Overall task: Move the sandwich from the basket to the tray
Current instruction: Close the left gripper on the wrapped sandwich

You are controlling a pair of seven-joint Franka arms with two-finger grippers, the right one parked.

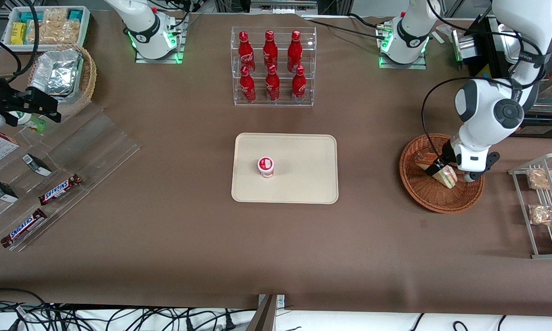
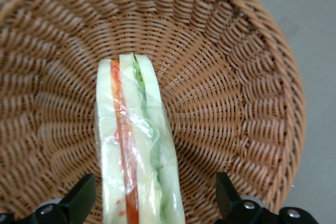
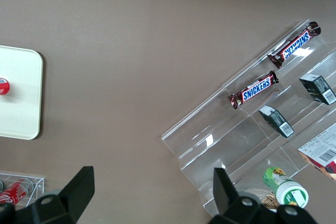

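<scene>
Though spread — gripper astride sandwich

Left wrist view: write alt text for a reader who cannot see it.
A wrapped sandwich stands on edge in a brown wicker basket, between the spread fingers of the open gripper. Neither finger touches it yet.

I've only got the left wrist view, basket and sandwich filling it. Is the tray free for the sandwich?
Observer: Not fully. A small red-lidded cup stands on the tray.
Operator: Where's the tray from the basket?
Observer: The basket sits toward the working arm's end; the tray lies mid-table, toward the parked arm.
Operator: Pincer closed yet?
Observer: No. The pincer is open, its fingers either side of the sandwich in the basket.
</scene>
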